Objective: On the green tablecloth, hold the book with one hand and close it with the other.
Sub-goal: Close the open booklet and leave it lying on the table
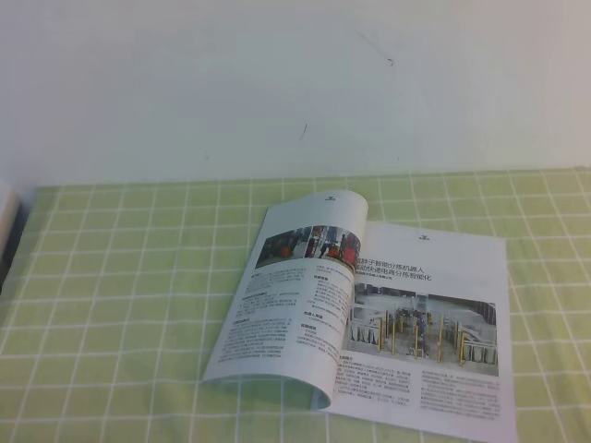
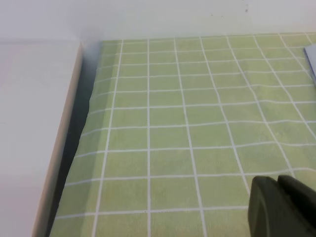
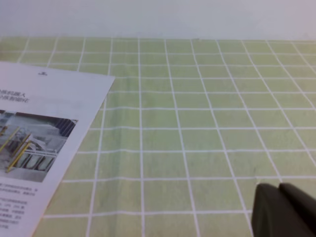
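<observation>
The book (image 1: pixel 369 314) is seen lying open on the green tablecloth (image 1: pixel 129 277), its left page arched upward. The left end effector (image 2: pixel 281 207) and right end effector (image 3: pixel 284 210) are barely shown beside the book; their grip state cannot be told

1. Exterior high view: no arm or hand visible.
2. Left hand (image 2: pixel 281 207): only a dark finger tip shows, at the lower right corner of the left wrist view. It hangs above the tabletop and holds nothing. Jaw spacing can't be read.
3. Right hand (image 3: pixel 284 210): same partial sight, a dark finger at the lower right corner, off the tabletop, nothing gripped. Jaw spacing unreadable.
</observation>
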Robot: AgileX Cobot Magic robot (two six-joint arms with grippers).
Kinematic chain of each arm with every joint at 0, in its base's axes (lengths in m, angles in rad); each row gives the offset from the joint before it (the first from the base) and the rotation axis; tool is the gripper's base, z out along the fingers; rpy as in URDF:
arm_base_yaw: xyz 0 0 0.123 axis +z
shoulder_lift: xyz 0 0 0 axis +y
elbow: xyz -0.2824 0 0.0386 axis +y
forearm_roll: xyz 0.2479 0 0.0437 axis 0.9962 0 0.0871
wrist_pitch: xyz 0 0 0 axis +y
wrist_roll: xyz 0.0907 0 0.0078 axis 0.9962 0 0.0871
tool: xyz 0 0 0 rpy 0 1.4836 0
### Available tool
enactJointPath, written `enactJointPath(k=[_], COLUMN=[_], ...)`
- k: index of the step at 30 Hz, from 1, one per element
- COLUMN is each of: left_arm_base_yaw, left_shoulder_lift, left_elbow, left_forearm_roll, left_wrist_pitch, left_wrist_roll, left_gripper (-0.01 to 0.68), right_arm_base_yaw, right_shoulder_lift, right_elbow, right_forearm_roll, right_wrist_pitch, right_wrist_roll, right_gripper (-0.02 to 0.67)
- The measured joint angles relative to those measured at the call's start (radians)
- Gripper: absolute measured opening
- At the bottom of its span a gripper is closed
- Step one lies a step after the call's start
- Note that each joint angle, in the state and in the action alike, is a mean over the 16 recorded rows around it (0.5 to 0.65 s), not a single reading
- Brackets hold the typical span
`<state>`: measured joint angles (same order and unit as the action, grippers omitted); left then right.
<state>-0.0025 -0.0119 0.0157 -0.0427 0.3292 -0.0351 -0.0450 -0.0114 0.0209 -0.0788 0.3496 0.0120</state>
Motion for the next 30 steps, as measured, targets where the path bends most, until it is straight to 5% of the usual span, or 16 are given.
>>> enactJointPath(k=[30], left_arm_base_yaw=[0.0], left_shoulder_lift=[0.0], left_elbow=[0.0], left_forearm_roll=[0.0], left_wrist_pitch=[0.0], left_wrist_roll=[0.0], left_gripper=[-0.003], right_arm_base_yaw=[0.0], right_shoulder_lift=[0.0], right_elbow=[0.0], right_forearm_roll=[0.0], right_wrist_pitch=[0.0], right_wrist_roll=[0.0], right_gripper=[-0.004])
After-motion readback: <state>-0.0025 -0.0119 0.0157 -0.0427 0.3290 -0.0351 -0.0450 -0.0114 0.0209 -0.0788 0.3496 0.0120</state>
